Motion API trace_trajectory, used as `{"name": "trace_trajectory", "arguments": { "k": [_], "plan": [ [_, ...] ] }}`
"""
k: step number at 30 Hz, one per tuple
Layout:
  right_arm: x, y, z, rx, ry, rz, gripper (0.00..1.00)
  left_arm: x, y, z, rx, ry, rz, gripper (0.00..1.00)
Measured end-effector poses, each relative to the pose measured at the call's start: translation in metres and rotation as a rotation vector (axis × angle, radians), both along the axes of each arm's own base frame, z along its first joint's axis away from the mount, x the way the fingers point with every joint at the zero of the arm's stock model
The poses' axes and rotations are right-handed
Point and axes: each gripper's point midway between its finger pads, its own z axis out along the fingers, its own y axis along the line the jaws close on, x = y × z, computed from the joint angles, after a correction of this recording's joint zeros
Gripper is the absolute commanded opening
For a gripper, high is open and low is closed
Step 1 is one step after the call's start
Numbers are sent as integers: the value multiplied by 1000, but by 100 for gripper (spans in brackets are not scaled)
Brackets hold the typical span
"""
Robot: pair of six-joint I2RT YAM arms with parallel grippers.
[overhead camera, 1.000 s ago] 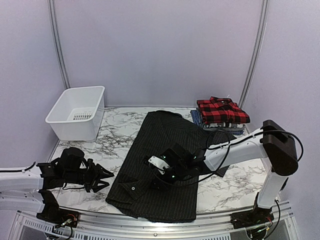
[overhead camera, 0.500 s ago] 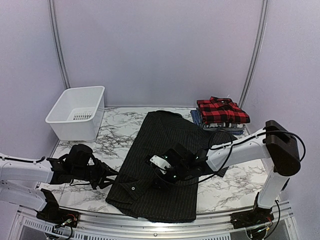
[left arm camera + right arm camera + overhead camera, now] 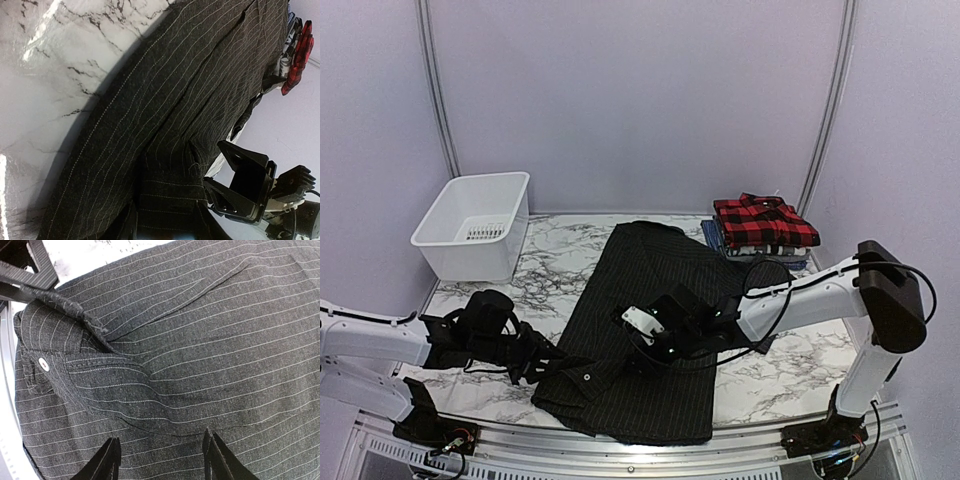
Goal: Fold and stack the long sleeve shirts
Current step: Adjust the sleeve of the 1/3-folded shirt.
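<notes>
A large black pinstriped shirt [image 3: 655, 290] lies spread across the middle of the table. My left gripper [image 3: 552, 363] is at its near left edge. In the left wrist view, a cuffed fold of the shirt [image 3: 170, 195] lies between the parted fingers of the left gripper [image 3: 170, 222]. My right gripper [image 3: 638, 352] hangs low over the shirt's middle. It is open, with both fingertips [image 3: 112, 460] just above the striped cloth [image 3: 200, 340]. The right gripper [image 3: 162, 460] holds nothing. A folded red-and-black plaid shirt [image 3: 763, 220] tops a stack with a blue checked one [image 3: 713, 236].
A white plastic bin [image 3: 475, 225] stands at the back left on the marble table [image 3: 550, 270]. The metal rail [image 3: 620, 452] runs along the near edge. The right arm's wrist [image 3: 250, 192] shows close by in the left wrist view.
My left arm has slid right from bare marble to the shirt's left edge, and its jaws have narrowed around the cloth. The right gripper has hardly moved.
</notes>
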Motion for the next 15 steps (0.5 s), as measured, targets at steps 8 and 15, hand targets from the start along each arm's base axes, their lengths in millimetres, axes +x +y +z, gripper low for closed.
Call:
{"name": "trace_trajectory", "arguments": {
  "k": [8,15],
  "plan": [
    [1,-2,0,-5,-5,-6,52,-7,-11,1,-1,13,-33,22],
    [14,-9,12,-8,-56,-66,52,-7,-20,5,18,7,-64,0]
  ]
}}
